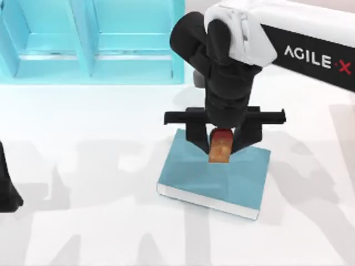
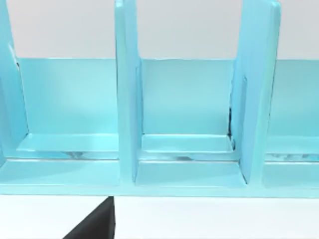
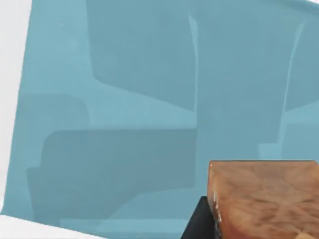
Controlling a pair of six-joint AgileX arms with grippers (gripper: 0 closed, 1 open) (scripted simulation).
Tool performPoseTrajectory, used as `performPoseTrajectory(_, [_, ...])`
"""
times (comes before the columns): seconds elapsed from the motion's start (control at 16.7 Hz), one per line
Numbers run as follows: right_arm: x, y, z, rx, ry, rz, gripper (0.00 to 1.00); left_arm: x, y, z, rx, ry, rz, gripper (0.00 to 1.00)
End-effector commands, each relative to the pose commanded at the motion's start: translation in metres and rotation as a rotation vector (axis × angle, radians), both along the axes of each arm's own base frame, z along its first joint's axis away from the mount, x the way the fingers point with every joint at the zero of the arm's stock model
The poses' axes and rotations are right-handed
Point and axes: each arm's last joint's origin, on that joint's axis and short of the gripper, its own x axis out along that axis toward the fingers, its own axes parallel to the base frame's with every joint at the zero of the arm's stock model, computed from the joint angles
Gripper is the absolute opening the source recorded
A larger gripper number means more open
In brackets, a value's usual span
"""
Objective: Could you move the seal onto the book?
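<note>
You have one small amber-orange seal (image 1: 220,149) with a dark red rounded top, one flat teal-blue hardcover book (image 1: 194,174) with white page edges, one bright teal compartmented shelf unit (image 1: 66,50), and one white counter (image 1: 83,166).

Top view overhead; right wrist close above the book (image 3: 124,124).

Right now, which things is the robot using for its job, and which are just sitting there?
For the job:
seal, held by the right gripper
book, underneath the seal

Just sitting there:
shelf unit, at the back
left gripper, parked at the table's left edge
</note>
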Motion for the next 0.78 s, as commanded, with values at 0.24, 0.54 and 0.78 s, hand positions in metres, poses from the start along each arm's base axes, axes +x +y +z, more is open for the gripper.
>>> performPoseTrajectory(0.24, [-0.0001, 0.0010, 0.0034, 0.000, -0.003, 0.003, 0.00, 0.0000, 0.0000, 0.0000, 0.000, 0.000, 0.000, 1.00])
performPoseTrajectory(0.54, [-0.0001, 0.0010, 0.0034, 0.000, -0.003, 0.003, 0.15, 0.0000, 0.0000, 0.0000, 0.000, 0.000, 0.000, 1.00])
performPoseTrajectory(0.78, [-0.0001, 0.0010, 0.0034, 0.000, -0.003, 0.003, 0.45, 0.0000, 0.0000, 0.0000, 0.000, 0.000, 0.000, 1.00])
